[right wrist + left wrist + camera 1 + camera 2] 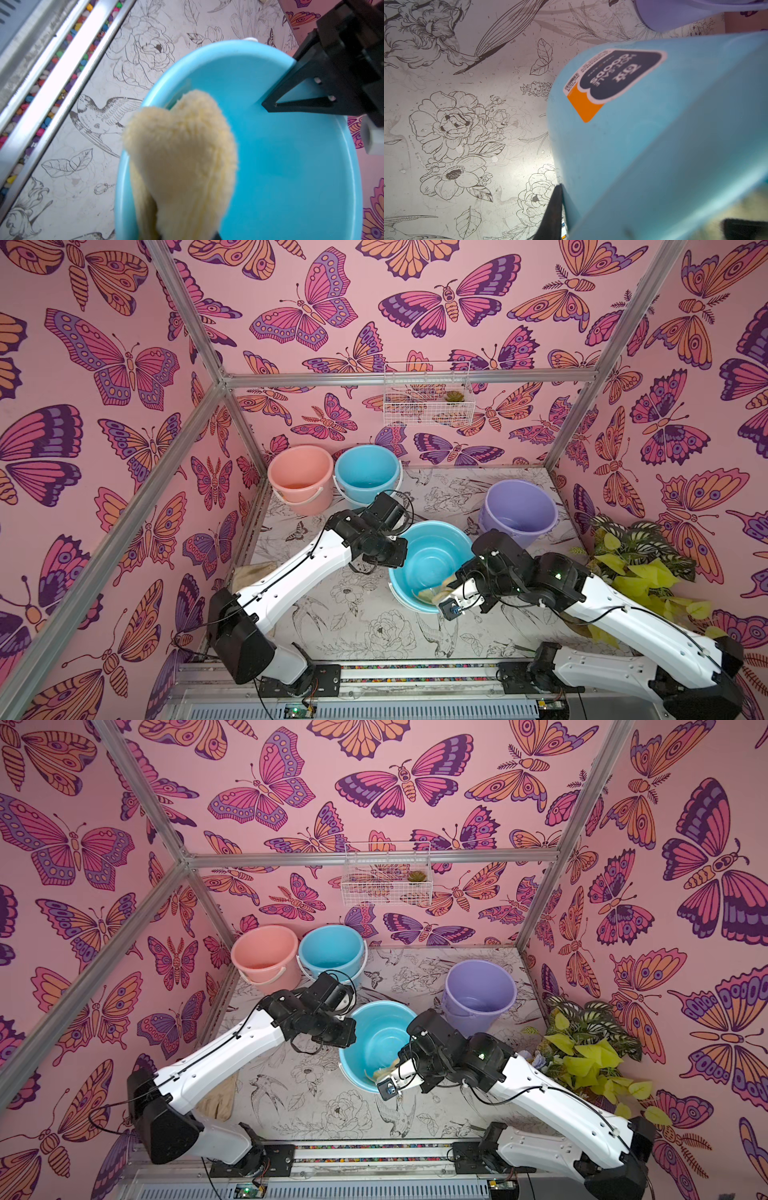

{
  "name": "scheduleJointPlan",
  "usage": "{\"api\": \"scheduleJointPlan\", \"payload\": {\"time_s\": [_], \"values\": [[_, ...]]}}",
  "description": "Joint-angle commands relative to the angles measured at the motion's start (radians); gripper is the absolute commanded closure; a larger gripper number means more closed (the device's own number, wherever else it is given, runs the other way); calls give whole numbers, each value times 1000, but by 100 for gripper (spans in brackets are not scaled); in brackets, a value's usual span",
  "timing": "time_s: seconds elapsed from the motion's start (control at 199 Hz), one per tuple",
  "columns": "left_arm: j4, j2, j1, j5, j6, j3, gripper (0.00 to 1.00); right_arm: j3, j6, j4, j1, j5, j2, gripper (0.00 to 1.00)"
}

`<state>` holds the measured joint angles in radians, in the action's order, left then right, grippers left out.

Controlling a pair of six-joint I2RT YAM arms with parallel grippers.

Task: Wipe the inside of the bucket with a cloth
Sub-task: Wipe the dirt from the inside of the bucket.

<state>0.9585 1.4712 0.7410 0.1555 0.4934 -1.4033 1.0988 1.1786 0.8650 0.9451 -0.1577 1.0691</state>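
Right gripper [448, 590] is clenched on the pale yellow cloth [182, 149], high against the near wall inside the tilted blue bucket [432, 547]. Meanwhile the left gripper [274, 97] pinches its left rim. Wiping looks underway, with the far wall and floor probably left.

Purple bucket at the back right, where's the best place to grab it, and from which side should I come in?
Probably the near part of its rim, coming straight down from above. The purple bucket stands upright with its mouth open, so a pinch can straddle the thin wall. No raised handle shows, and the body looks too wide to span.
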Motion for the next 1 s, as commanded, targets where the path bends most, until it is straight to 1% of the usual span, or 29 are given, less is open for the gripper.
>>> {"api": "scheduleJointPlan", "payload": {"time_s": [0.0, 0.166, 0.306, 0.412, 0.528, 0.648, 0.844, 1.0], "values": [[-34, -7, -5, 7, 10, -36, 100, -40, -95, -18, 37, -89, 26, 100], [-35, -7, -5, 13, 9, -37, 100, -60, -117, -167, 84, -139, 85, 100], [-34, -6, -5, 17, 8, -36, 100, -58, -104, -308, 88, -164, 152, 100], [-34, -5, -5, 22, 11, -37, 100, -41, -65, -404, 88, -150, 204, 100], [-34, -7, -5, 28, 11, -37, 100, 5, -16, -458, 86, -94, 264, 100], [-34, -12, -5, 32, 11, -34, 100, 68, 48, -464, 40, -108, 316, 100], [-34, -14, -5, 32, 10, -30, 100, 171, 157, -431, -87, -178, 359, 100], [-34, -16, -5, 30, 10, -26, 100, 242, 238, -392, -178, -172, 383, 100]]}}
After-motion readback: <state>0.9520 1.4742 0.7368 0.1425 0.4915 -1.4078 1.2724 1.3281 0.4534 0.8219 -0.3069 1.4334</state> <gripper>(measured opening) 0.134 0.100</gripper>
